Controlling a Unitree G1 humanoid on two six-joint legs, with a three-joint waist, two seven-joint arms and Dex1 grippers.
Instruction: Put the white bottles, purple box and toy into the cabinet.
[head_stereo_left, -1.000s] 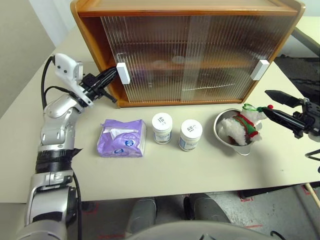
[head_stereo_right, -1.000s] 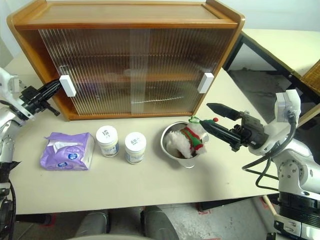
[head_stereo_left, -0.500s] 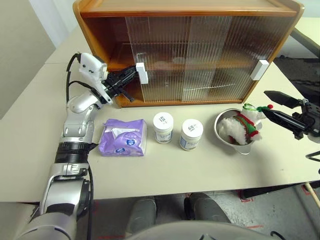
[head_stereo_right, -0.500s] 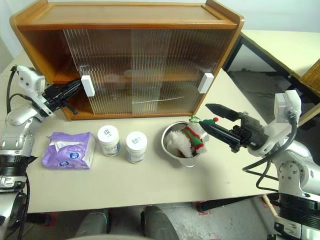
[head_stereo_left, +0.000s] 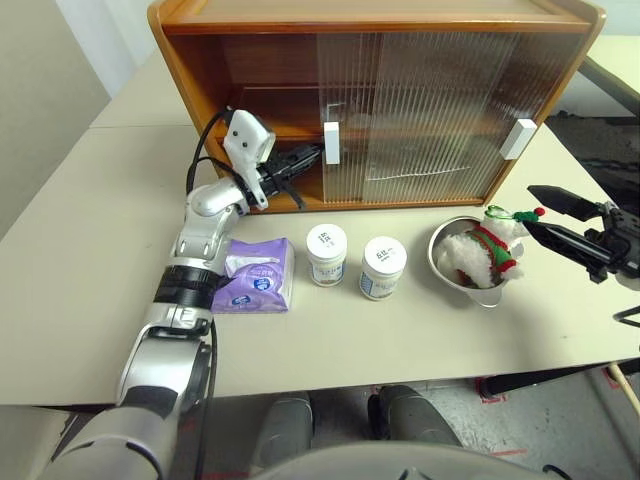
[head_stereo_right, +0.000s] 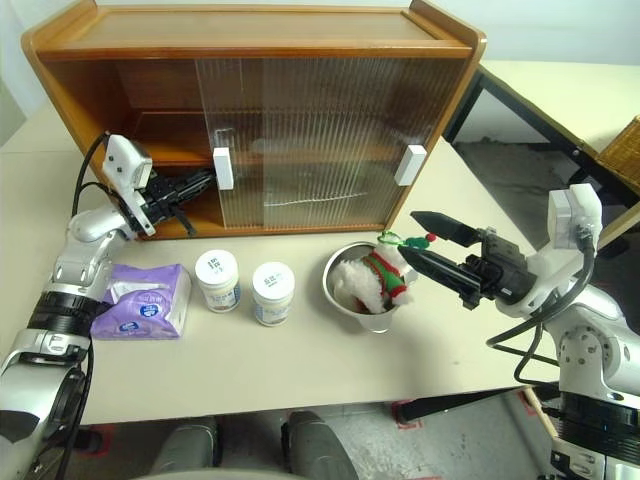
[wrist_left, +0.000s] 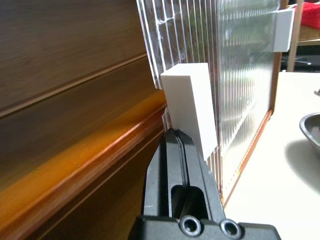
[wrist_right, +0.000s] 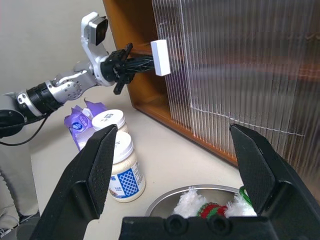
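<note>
Wooden cabinet (head_stereo_left: 200, 60) w/ its left ribbed door (head_stereo_left: 400, 110) slid abt halfway right; left part of both shelves now open. My left pincer (head_stereo_left: 308, 155) is pressed together, tips against the door's white handle (head_stereo_left: 331, 143), pushing sideways. My right pincer (head_stereo_right: 432, 240) hangs w/ fingers wide apart, holding nothing, just beside the toy (head_stereo_left: 490, 252).

Nothing stowed yet, far as I see. All four items on the tabletop (head_stereo_left: 90, 300): purple box (head_stereo_left: 255, 275) at left, partly under my left forearm; two white bottles (head_stereo_left: 326, 254) side by side mid-front; toy sitting in a steel bowl (head_stereo_left: 450, 270) at right.

So: door step nearly done, every placement left.

Room: open bay is wide enough for a bottle, I'd judge; box may need more gap. Bottles stand near the cabinet's bottom lip. Tabletop's front edge is well clear of the items.
</note>
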